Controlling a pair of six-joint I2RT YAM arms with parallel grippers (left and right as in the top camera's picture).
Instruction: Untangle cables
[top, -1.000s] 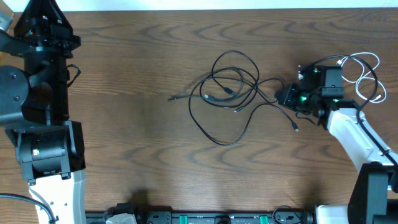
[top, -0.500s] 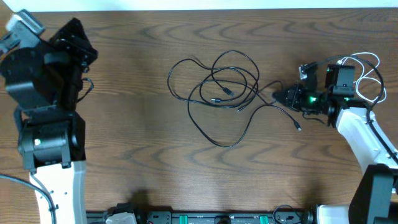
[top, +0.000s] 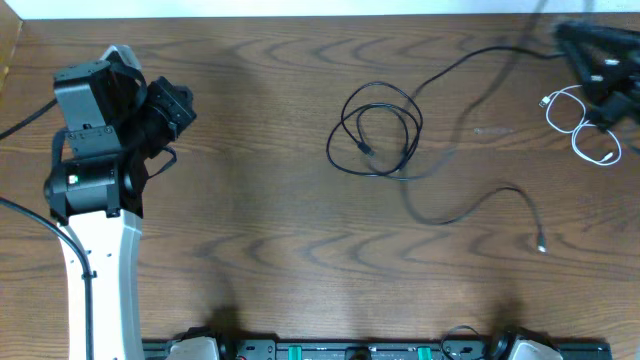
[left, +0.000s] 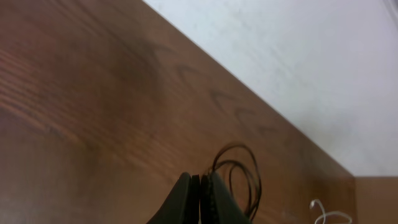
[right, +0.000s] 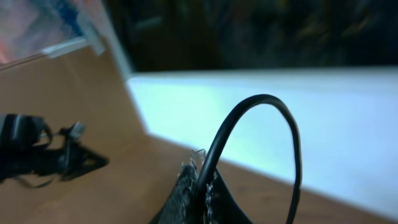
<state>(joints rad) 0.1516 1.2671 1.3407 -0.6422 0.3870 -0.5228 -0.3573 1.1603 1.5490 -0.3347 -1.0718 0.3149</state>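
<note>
Coil: black cable, a few overlapping loops (top: 375, 135), flat on the desk (top: 250, 240) about mid-width, toward the far edge. One small plug lies inside the loops. The left wrist view shows it (left: 240, 169) just beyond the fingertips.
Long cable: second black cable (top: 470, 58), blurred along most of its run. It slants from the right gripper down-left to the coil's lower right side, then bends back right across the desk. Whether it touches or threads the coil I cannot tell.
Long cable, free end: plug (top: 541, 246) on the desk, right of centre and nearer the front edge, well apart from the coil.
White cable: two or three loose loops (top: 578, 120) on the desk at the right edge, clear of both black cables. In the left wrist view it shows as a pale curl (left: 324, 214) at the bottom right.
Right gripper: far right corner (top: 600, 62), blurred overhead. In its wrist view the jaws (right: 200, 183) are pinched tight on the long cable, which arches up and over to the right (right: 273, 102).
Left gripper: left side of the desk (top: 178, 105), pointing toward the coil and well apart from it. Its fingers (left: 200, 196) are pressed together with nothing between them.
</note>
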